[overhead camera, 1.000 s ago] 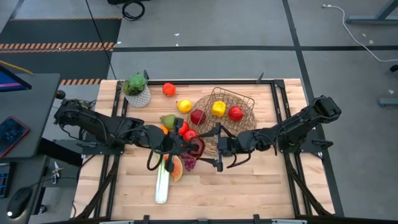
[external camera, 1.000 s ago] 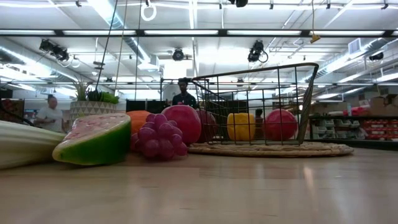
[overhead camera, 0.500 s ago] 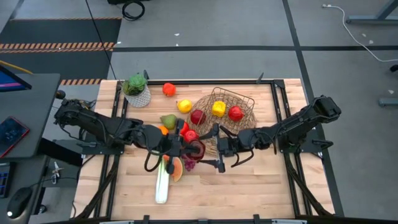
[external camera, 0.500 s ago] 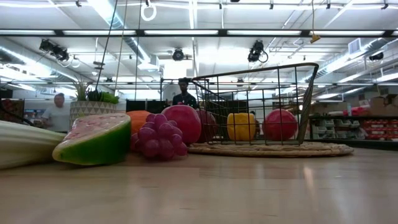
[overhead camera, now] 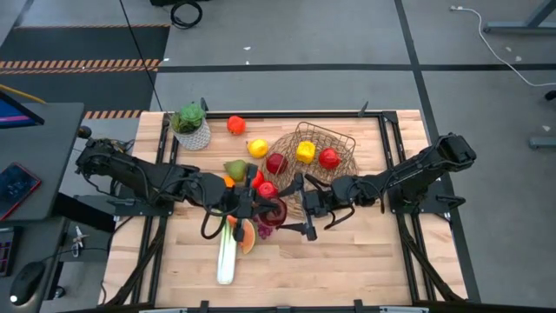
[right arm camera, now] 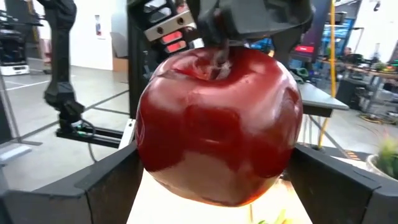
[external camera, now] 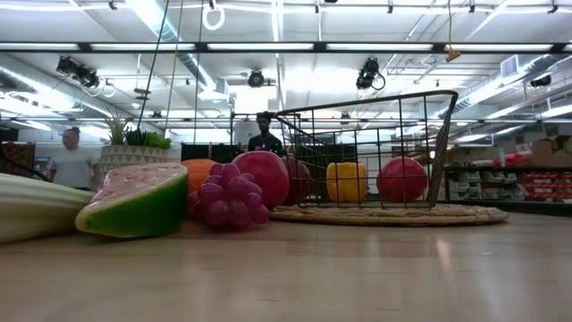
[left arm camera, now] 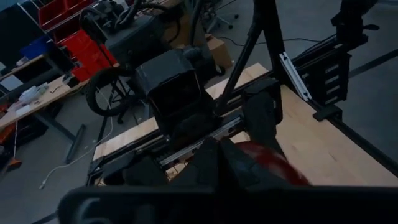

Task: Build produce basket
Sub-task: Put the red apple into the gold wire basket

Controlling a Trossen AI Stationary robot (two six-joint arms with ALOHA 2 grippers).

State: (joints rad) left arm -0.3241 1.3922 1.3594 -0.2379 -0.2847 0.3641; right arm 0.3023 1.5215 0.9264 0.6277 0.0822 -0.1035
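My left gripper [overhead camera: 254, 207] holds a dark red apple [overhead camera: 274, 209] over the table's middle. The apple fills the right wrist view [right arm camera: 217, 124]. My right gripper [overhead camera: 301, 207] is open, one finger [right arm camera: 106, 183] on each side of the apple; I cannot tell whether they touch it. The brown wire basket [overhead camera: 340, 137] stands on a round woven mat [external camera: 447, 215], with a yellow fruit [overhead camera: 305, 152] and a red apple [overhead camera: 329, 157] inside. Grapes [external camera: 228, 199], a watermelon slice [external camera: 134, 201] and a leek [overhead camera: 226, 256] lie on the table near the front. My left gripper is shut on the apple's top, at the stem dimple [right arm camera: 217, 62]. Its fingers come from the table's left. The apple is lifted clear of the table. The gripper's fingertips pinch the apple at the stem dimple.
A potted green plant [overhead camera: 191, 126] stands at the far left. An orange-red fruit [overhead camera: 235, 124], a lemon [overhead camera: 257, 148], a pear [overhead camera: 234, 168] and more red fruit [overhead camera: 268, 188] lie between plant and basket. Bare wood [overhead camera: 365, 252] lies at the near right. People stand in the room behind.
My right gripper has gone a little toward the table's near edge, its fingers still spread. My left gripper and the apple have stayed where they were.
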